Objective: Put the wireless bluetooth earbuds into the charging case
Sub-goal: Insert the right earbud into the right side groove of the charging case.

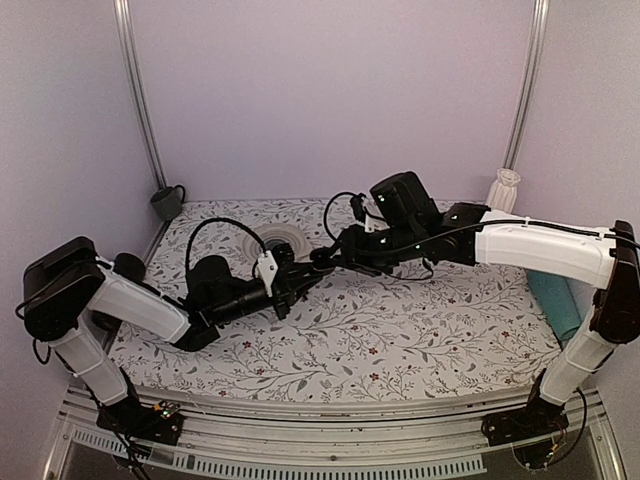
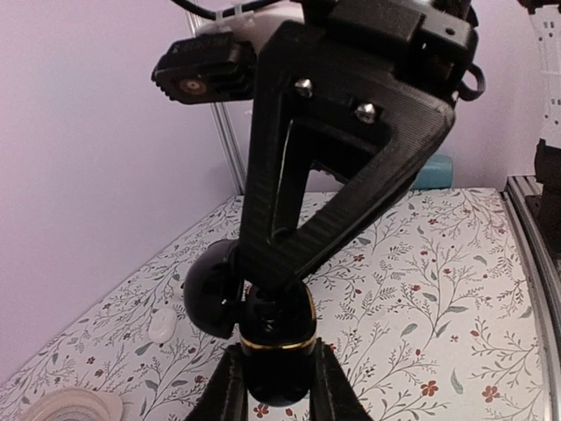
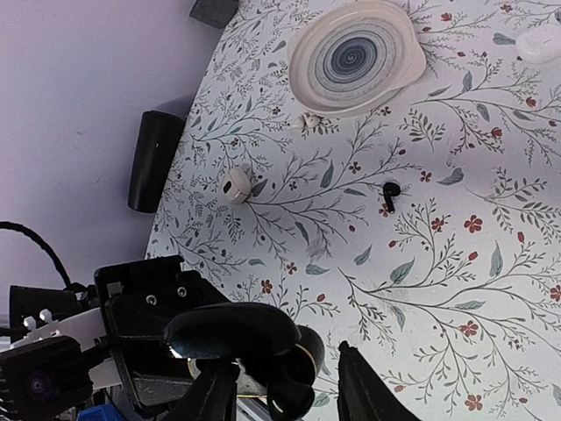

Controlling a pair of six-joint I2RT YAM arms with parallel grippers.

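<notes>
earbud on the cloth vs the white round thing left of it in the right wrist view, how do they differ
Colour: the earbud is black; the white piece is off-white.
Size: the earbud is clearly smaller than the white piece.
Shape: the earbud is thin with a short stem; the white piece is a rounded blob.
Both lie loose on the floral cloth, touching nothing else.

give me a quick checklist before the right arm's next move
1. charging case clamped in left gripper: ok
2. lid open: ok
3. right gripper jaws apart: ok
4. what sits inside the case: cannot tell, hidden in every view
5. loose earbud lying free on the table, in the right wrist view: ok
</notes>
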